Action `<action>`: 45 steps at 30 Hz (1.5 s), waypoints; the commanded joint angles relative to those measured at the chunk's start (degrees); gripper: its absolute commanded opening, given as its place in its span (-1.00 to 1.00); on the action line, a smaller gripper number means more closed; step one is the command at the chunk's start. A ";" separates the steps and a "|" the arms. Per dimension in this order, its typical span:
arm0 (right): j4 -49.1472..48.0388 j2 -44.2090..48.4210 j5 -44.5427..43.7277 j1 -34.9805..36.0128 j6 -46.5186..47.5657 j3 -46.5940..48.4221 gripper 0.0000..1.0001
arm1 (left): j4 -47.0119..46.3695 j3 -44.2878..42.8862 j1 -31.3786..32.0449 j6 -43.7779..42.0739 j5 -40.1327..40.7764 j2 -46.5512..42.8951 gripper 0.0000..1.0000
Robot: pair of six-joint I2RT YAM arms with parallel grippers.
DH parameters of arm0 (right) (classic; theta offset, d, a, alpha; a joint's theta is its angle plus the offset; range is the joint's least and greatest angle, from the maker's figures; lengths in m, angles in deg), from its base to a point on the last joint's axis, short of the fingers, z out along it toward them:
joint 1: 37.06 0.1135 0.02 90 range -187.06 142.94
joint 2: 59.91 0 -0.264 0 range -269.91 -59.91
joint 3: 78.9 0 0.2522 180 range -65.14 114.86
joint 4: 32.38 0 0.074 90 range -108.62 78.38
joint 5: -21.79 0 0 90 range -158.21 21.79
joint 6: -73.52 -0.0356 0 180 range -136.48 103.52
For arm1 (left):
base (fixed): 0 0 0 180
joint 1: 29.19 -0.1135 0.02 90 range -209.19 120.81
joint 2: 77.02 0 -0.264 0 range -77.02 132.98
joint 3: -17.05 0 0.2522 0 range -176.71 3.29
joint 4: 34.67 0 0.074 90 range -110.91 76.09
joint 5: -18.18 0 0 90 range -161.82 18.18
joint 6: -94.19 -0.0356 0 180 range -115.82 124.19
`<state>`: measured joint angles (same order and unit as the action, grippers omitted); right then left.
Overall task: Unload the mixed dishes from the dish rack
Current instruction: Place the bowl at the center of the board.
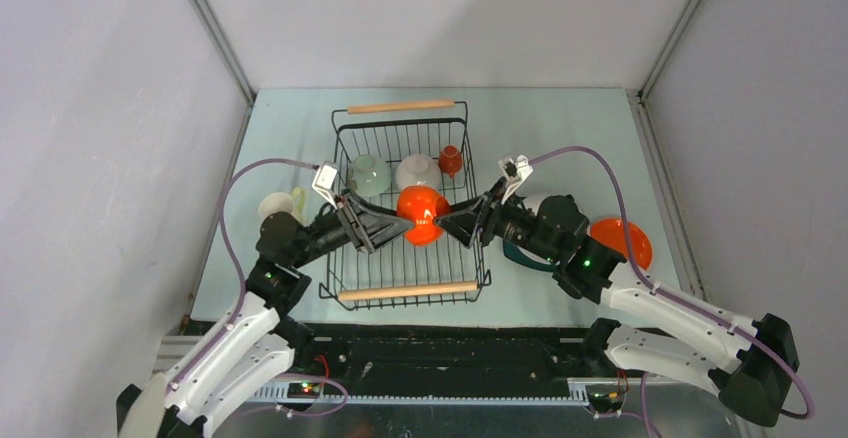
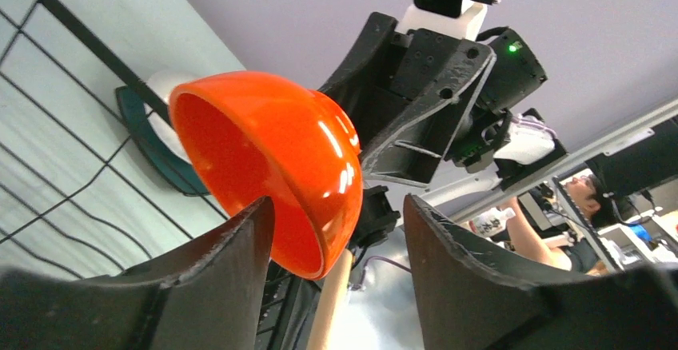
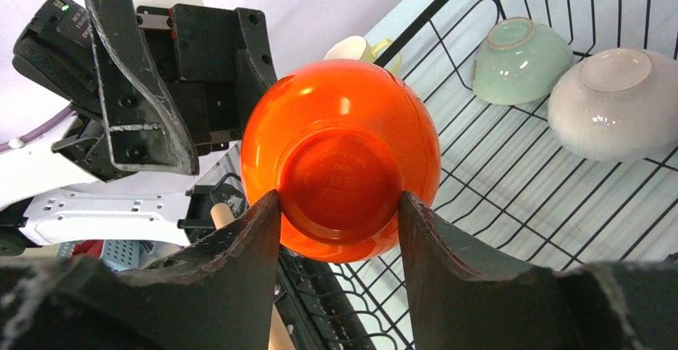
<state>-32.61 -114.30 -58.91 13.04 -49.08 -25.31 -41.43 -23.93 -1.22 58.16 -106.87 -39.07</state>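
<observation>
The orange bowl (image 3: 340, 150) is pinched by its base between the fingers of the right gripper (image 3: 337, 202), over the dish rack (image 1: 400, 148). The left gripper (image 2: 337, 202) is spread, with one finger at the bowl's rim.

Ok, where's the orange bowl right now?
In the top view the orange bowl is mid-frame over the dish rack, between the left claw and the right claw, just nearer than the white bowl.

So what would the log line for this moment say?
orange bowl: held over dish rack | right end effector: shut on its base | left end effector: open, straddling its rim | in rack: green bowl, white bowl, small cup
</observation>
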 commanded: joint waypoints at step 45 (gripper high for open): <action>30.07 26.64 -33.74 -3.46 8.56 -4.15 0.99 | 81.24 -23.31 1.82 6.90 86.69 7.39 -1.00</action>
<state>-3.68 -88.32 -89.49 10.14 -41.23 -29.48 36.69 -49.94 3.85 60.43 -24.82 -34.81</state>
